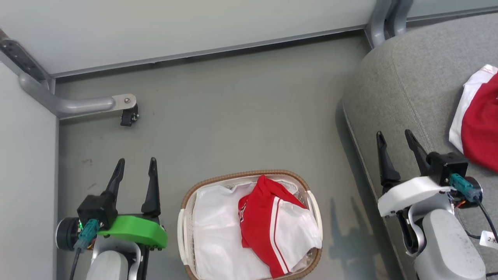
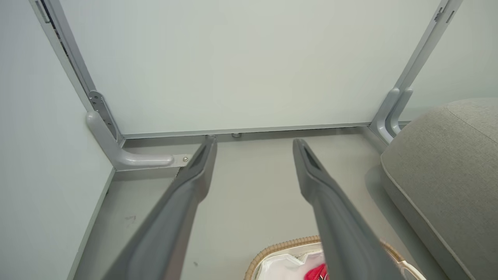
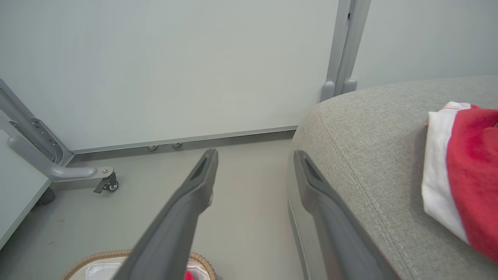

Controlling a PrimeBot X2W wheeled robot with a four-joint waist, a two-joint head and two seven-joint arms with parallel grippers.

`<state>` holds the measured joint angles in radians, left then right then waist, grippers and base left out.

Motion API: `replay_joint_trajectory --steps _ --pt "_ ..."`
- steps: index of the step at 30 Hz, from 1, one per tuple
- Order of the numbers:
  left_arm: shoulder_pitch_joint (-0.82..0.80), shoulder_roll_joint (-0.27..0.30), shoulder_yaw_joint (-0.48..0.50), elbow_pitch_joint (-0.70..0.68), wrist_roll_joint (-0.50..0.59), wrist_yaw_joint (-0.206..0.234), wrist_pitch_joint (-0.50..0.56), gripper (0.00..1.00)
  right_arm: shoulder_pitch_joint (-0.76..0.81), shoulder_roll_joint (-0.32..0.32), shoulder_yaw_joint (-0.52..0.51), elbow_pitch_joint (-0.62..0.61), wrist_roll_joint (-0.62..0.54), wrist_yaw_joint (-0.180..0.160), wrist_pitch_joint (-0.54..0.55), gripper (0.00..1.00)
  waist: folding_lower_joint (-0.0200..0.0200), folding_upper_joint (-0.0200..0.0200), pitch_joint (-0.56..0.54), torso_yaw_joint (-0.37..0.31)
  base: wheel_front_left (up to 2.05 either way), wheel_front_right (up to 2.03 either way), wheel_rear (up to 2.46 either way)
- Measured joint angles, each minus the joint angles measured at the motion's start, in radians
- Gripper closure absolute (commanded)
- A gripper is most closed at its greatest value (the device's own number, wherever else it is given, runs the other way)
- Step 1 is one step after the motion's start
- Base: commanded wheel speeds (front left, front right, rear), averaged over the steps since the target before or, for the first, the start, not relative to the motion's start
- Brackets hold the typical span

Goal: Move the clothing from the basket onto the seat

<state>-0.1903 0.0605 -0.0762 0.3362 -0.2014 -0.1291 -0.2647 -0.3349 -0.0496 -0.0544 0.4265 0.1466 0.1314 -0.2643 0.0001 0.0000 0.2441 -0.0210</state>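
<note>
The left claw (image 1: 137, 160) stands with its two fingers spread apart and nothing between them, above the bare floor (image 1: 233, 109) to the left of the basket (image 1: 233, 175). The garment in the basket (image 1: 268, 221) lies to this claw's right and lower in the head view, clear of the fingers. In the left wrist view only a sliver of its red shows, beside the right finger at the bottom edge.

The right claw (image 1: 393, 133) is likewise wide open and empty, poised over the left edge of the seat (image 1: 408, 77). The basket garment sits well apart from it, down and to its left. A second garment (image 1: 482, 116) rests on the seat just to this claw's right, near the wrist but not touching the fingers.

The basket garment is crumpled jersey, mostly red. A white panel on its right side is crossed by thin red stripes. There is a scrap of print at its left edge, too small to read. It lies over the right half of the plain white liner (image 1: 214, 225) and reaches the basket's far rim. The garment on the seat is red with a white border, and the frame cuts it off at the right.
</note>
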Motion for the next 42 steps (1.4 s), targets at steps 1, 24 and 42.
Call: replay_joint_trajectory --steps 1,24,42 --pt "0.012 -0.002 0.01 0.003 0.002 0.0 0.0 0.0 0.012 0.0 0.003 0.002 0.004 0.0 0.0 0.0 0.0 0.0 -0.009 0.004 0.0 0.0 0.0" --pt "0.18 -0.01 0.052 0.03 -0.026 0.0 0.0 0.0 0.193 0.001 0.064 -0.022 0.059 0.0 0.0 0.0 -0.0001 0.0001 -0.187 0.014 0.0 0.0 0.0" --pt "0.16 -0.011 -0.013 0.052 -0.048 0.0 0.0 0.0 0.177 0.0 0.098 -0.051 0.075 0.0 0.0 0.0 -0.0001 0.0 -0.135 -0.013 0.0 0.0 0.0"
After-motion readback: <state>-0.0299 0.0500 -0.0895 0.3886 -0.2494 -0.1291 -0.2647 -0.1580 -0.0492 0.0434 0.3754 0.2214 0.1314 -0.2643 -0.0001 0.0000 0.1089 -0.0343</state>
